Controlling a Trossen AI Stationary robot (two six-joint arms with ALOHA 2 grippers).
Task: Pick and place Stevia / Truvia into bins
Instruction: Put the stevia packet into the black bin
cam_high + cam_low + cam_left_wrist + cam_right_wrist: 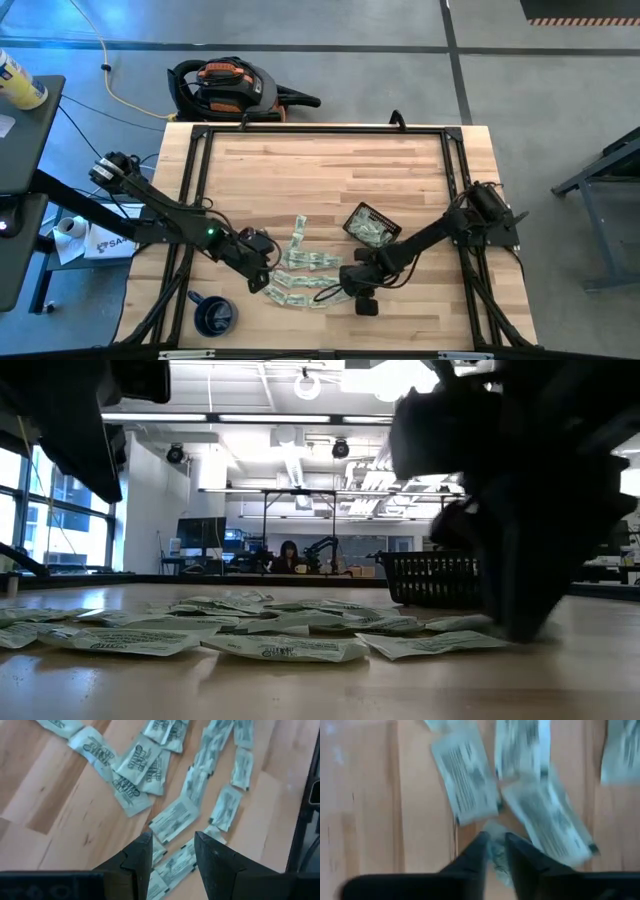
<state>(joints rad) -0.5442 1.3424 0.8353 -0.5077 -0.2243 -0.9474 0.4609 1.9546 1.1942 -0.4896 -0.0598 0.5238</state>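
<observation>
Several pale green and white Stevia sachets (300, 265) lie flat and scattered on the wooden table, some overlapping. Right of them stands the small black tray (352, 215), the bin, with a pile of sachets in it. My left gripper (172, 852) hangs open a little above the left part of the heap (175, 817), touching nothing. At the heap's near right end, my right gripper (495, 852) is down at the table, its fingers almost together on one sachet (496, 860). The low view shows this gripper (520, 620) reaching the tabletop. My right gripper pinches a sachet between its two fingers at the end (495, 865) that shows in the narrow gap. The fingers come from above, pointing steeply down. The sachet lies on the table among the others; the fingers hide most of it.
A dark blue mug (212, 315) stands near the table's front left corner. The black frame rails (195, 190) run along the table's sides and far edge. Bare wood stretches behind the heap toward the far edge. A person sits far off in the room (290, 555).
</observation>
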